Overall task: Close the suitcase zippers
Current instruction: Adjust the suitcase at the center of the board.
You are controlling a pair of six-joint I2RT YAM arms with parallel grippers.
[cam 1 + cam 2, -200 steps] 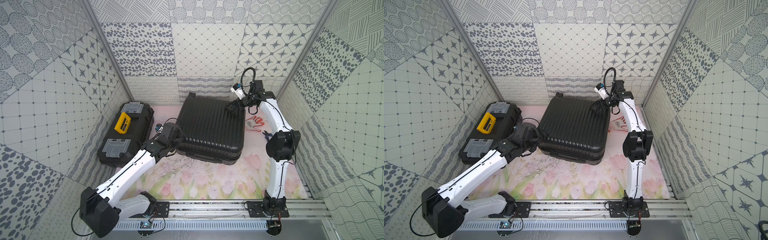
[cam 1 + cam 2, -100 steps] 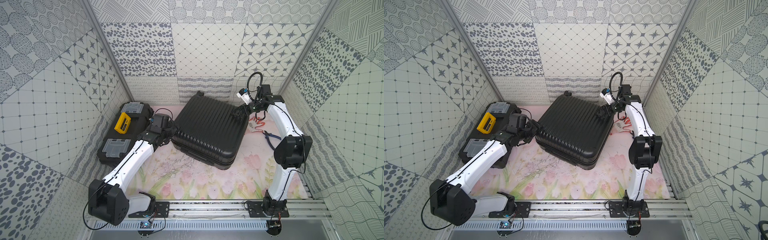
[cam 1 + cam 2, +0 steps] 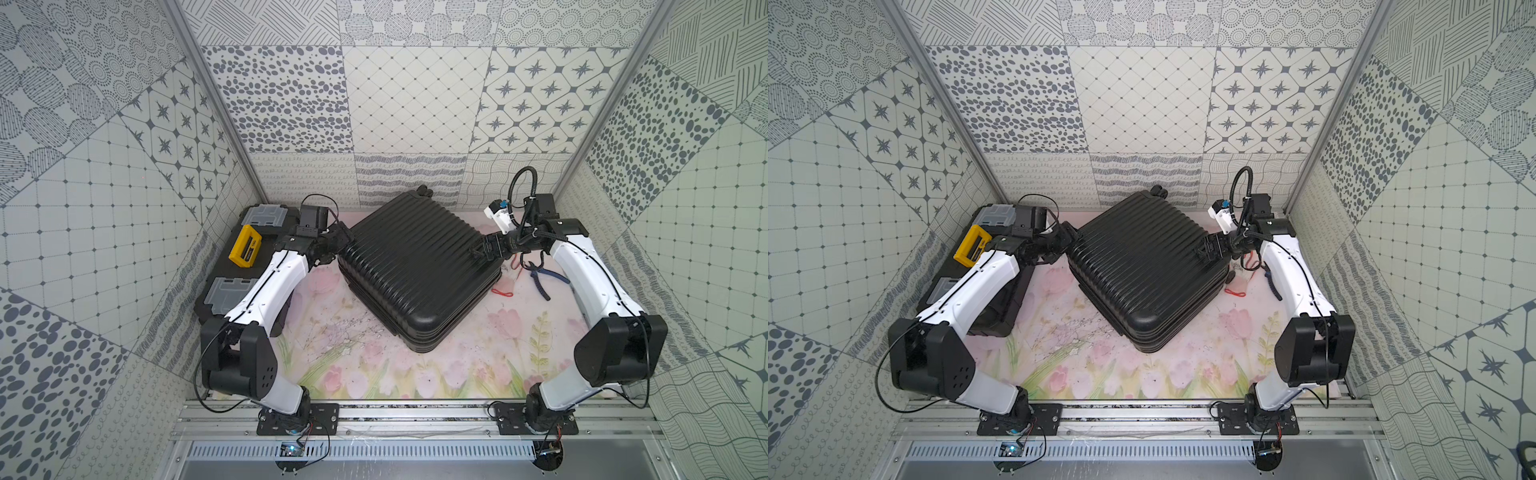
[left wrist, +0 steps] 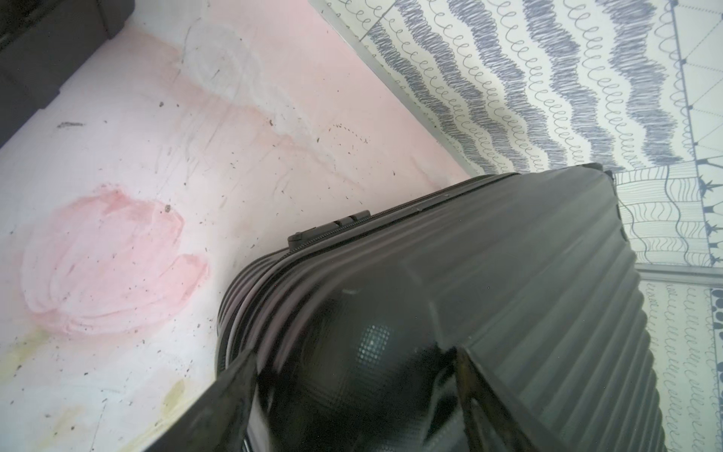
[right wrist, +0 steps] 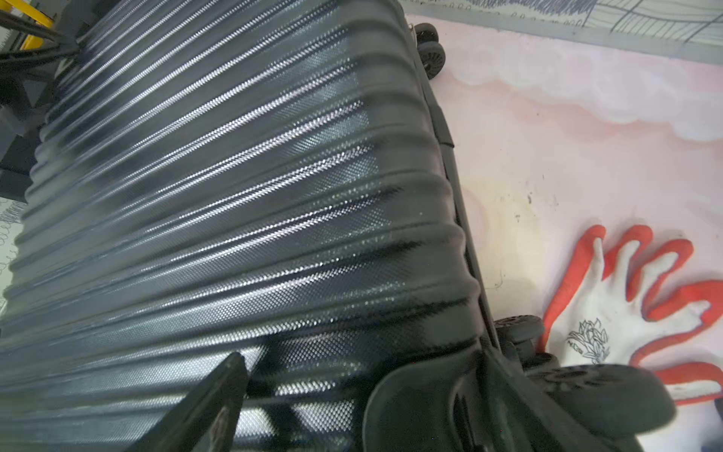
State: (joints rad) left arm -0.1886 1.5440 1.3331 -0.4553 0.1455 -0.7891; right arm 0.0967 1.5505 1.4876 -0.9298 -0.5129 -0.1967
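Suitcase (image 3: 415, 266) is lying flat, cornerwise, on floral mat (image 3: 374, 374). Zippers (image 4: 430, 206) are running along the side seam, straight away from left gripper (image 3: 343, 239), the nearer one. It is gaping wide astride that corner. Right gripper (image 3: 478, 251) is likewise gaping at the wheel-end corner. Neither is looking clamped.

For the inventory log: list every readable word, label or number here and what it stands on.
No text can be read.
Glove: small print beside a flower emblem, too blurred.
Toolbox: any label too small.
Suitcase: no marking shows.
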